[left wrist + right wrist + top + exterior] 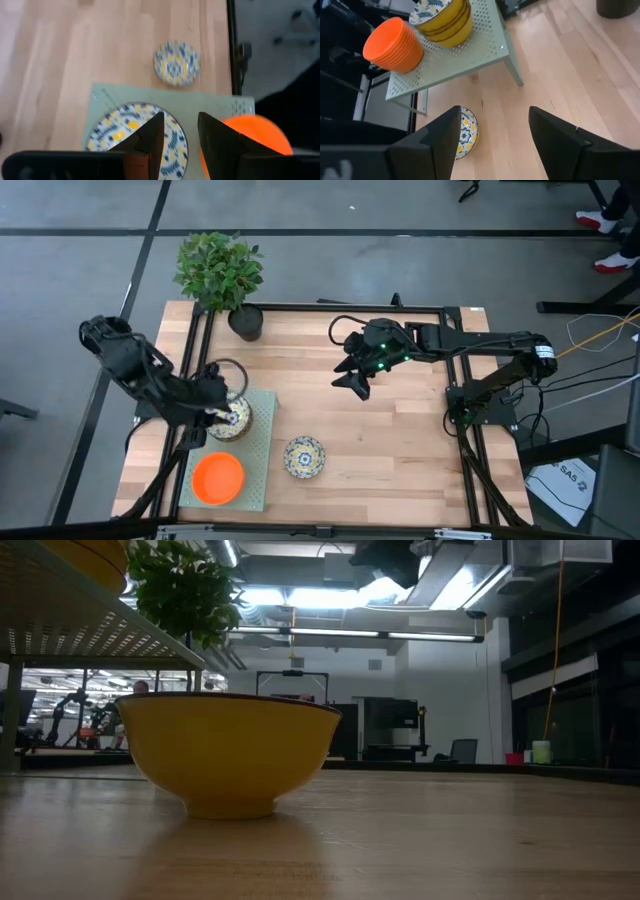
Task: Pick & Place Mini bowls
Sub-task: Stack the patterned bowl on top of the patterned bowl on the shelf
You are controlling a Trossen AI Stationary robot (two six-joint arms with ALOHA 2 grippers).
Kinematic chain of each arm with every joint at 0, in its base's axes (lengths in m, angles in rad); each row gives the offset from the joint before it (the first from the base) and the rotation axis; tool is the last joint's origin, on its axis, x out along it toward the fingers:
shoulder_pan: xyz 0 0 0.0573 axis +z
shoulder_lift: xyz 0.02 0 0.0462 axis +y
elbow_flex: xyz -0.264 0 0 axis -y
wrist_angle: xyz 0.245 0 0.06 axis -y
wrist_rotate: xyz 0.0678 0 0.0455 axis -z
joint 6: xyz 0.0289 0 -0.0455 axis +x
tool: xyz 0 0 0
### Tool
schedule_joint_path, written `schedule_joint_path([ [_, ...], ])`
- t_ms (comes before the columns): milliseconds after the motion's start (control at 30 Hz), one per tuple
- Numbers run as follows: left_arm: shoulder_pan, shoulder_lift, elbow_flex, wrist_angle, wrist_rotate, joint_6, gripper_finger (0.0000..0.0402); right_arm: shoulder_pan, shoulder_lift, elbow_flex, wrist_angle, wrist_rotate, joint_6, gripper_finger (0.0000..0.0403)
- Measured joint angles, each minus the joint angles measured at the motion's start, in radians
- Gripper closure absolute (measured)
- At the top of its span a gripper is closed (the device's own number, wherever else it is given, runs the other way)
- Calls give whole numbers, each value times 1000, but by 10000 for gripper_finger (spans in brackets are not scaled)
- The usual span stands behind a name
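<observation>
Two stacks already up on the green perforated rack (pixel 485 55) at the left side of the bench (pixel 400 440): a pile of plain orange bowls (pixel 393 45) and, beside it, a pile of floral bowls (pixel 442 20) with yellow outsides. One lone floral bowl (pixel 304 457) sitting on the wood just beside the rack, so by the look of it at least that one left to move. Most of the job done, going by how tall the stacks are.

Left gripper (pixel 222 412) right over the floral stack, jaws parted with nothing between them in the left wrist view, only the patterned bowl top showing below. Looks like a fresh drop-off, but that's a guess.

Right gripper (pixel 356 383) hovering over the middle of the bench, jaws spread wide and empty, with the stray bowl in view below in its wrist camera. Probably the natural candidate for grabbing that last one.

Black plant pot (pixel 246 321) at the back edge, well apart from everything, not part of this.
</observation>
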Motion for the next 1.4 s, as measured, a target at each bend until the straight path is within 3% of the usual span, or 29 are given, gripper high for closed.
schedule_joint_path([
  [267,3,-44,11,14,-90,47,288,97,7,0,7,45,-142,171],
  [667,53,-41,11,19,-29,219,288,264,130,0,-2,69,-404,171],
  [967,71,-41,11,27,-15,224,288,318,221,0,3,85,-542,171],
  [1267,26,-51,-21,80,4,200,288,355,289,0,81,123,-562,171],
  [1400,0,-71,-85,176,-2,232,288,391,318,0,100,205,-558,171],
])
